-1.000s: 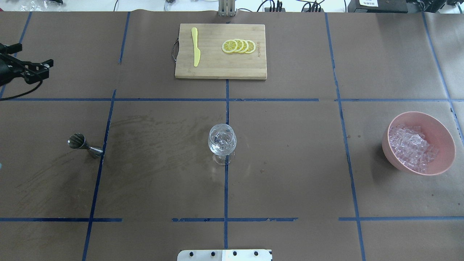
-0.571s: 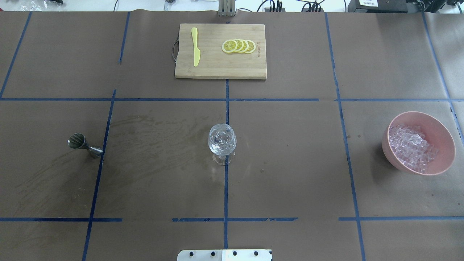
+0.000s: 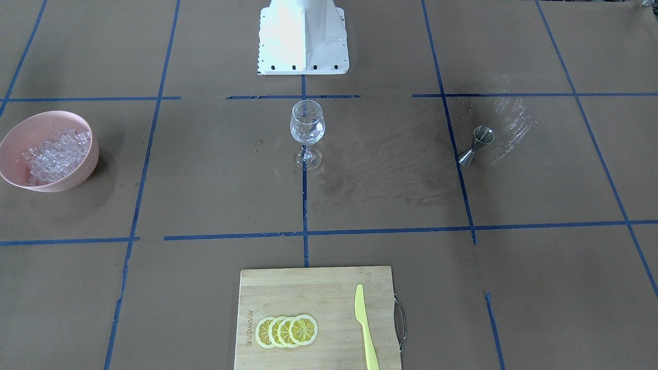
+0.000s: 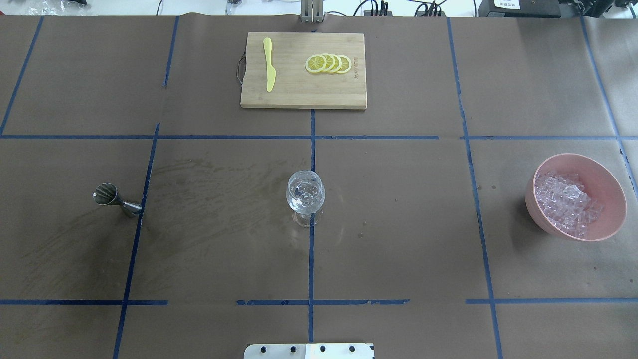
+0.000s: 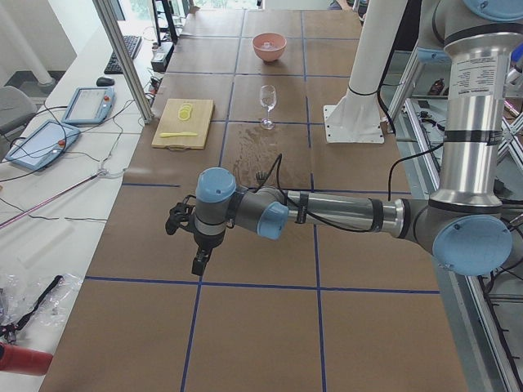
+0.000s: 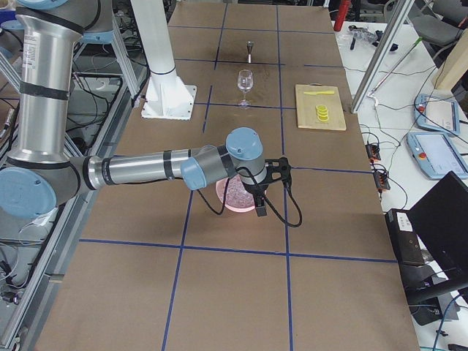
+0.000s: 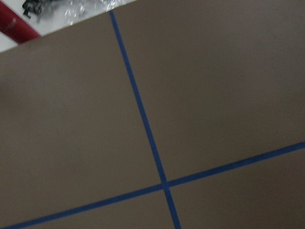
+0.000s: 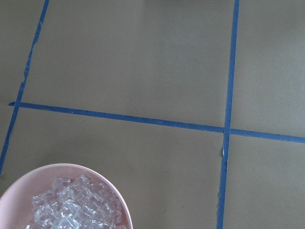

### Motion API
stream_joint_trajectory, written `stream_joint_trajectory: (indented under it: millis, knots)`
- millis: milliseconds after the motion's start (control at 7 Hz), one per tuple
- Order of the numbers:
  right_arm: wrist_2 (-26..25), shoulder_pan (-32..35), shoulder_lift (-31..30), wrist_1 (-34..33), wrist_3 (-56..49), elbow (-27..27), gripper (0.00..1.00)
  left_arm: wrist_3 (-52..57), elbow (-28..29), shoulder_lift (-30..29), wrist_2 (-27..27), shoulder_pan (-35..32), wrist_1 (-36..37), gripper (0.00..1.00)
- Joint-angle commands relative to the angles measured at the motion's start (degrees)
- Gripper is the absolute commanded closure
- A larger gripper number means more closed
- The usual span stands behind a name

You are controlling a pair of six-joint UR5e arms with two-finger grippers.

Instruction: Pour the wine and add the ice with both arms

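Exterior right view: the right gripper [image 6: 260, 207] hangs above the pink bowl [image 4: 612, 192] holding the ice [image 4: 565, 199] — how open, I cannot tell — so best descend centred on the heap, clear of the rim.

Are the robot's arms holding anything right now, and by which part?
Nothing, as far as shows: the left gripper and right gripper hang bare, while glass, jigger and bowl stand untouched.

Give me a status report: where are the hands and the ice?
Left hand, right hand: open or shut unclear. Ice heaped in pink bowl by right hand. Nothing between bowl and wine glass.
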Motion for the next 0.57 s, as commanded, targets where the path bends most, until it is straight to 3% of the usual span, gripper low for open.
stream_joint_trajectory:
  millis: [0, 143, 429]
  knots:
    - [0.18, -0.09, 0.21, 0.00, 0.20, 0.21, 0.00, 0.14, -2.15, 4.26, -5.15, -1.37, 6.37, 0.00]
    - [0.36, -0.35, 0.74, 0.17, 2.03, 0.56, 0.00, 0.05, -4.69, 5.59, -5.24, -1.37, 6.20, 0.00]
    - [-2.86, -10.05, 1.27, 3.39, 16.64, 6.52, 0.00, -0.04, -5.07, 4.82, -5.24, -1.37, 6.02, 0.00]
